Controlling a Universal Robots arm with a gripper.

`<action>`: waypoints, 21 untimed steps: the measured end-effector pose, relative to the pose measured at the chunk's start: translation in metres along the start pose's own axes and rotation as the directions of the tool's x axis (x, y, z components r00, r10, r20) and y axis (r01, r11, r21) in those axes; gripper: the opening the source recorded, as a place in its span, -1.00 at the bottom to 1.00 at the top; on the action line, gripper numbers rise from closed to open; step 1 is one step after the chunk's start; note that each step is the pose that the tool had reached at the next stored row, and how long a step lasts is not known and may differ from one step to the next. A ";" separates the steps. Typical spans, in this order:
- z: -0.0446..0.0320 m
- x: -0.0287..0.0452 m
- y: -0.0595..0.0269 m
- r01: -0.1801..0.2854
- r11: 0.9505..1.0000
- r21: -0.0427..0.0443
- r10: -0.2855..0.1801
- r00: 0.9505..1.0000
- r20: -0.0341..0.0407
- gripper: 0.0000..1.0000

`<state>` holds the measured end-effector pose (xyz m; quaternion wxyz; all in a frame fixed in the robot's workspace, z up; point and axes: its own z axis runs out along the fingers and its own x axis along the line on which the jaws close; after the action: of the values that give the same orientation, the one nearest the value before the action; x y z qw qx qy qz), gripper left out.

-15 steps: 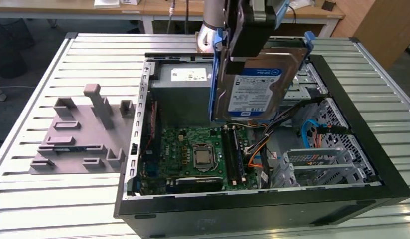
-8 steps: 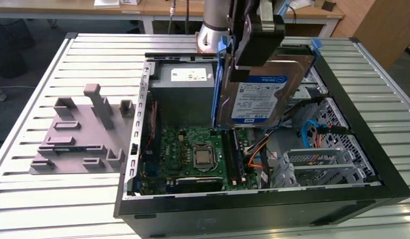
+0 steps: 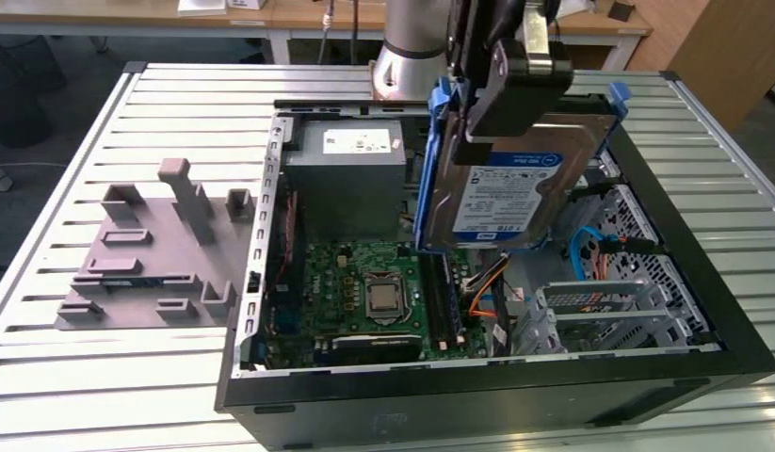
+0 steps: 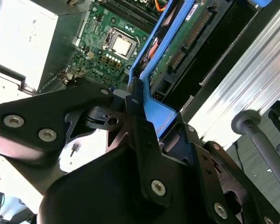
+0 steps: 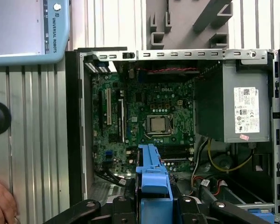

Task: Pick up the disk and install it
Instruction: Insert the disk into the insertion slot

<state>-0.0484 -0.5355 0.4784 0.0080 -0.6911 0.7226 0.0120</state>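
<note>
The disk [image 3: 519, 193] is a silver hard drive with a white-and-blue label in a blue plastic carrier [image 3: 427, 179]. It hangs tilted on edge above the open computer case [image 3: 488, 386], over the gap between the motherboard and the drive cage. My gripper [image 3: 494, 89] is shut on its upper end. In the second wrist view the black fingers [image 4: 135, 109] clamp the blue carrier [image 4: 156, 114], with the computer's green circuit board [image 4: 186, 37] beyond. In the first wrist view the carrier [image 5: 153, 175] sticks out from between the fingers toward the motherboard.
Inside the case are a grey power-supply box [image 3: 349, 174], the green motherboard [image 3: 368, 292], orange and blue cables [image 3: 488, 282] and a metal drive cage [image 3: 620, 301]. A grey fixture plate [image 3: 149, 250] lies on the slatted table. A person's hand [image 5: 0, 203] is near the case.
</note>
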 end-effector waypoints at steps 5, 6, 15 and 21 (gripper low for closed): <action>0.0011 0.0045 -0.0025 0.000 1.000 0.000 0.000 1.000 0.000 -0.27; 0.0013 0.0061 -0.0029 0.000 1.000 0.000 0.000 1.000 0.000 -0.27; 0.0031 0.0225 -0.0092 0.000 1.000 0.000 0.000 1.000 0.000 -0.27; 0.0052 0.0268 -0.0217 0.000 1.000 0.000 0.000 1.000 0.000 -0.27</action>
<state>-0.0279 -0.5630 0.4723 0.0080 -0.6911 0.7226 0.0119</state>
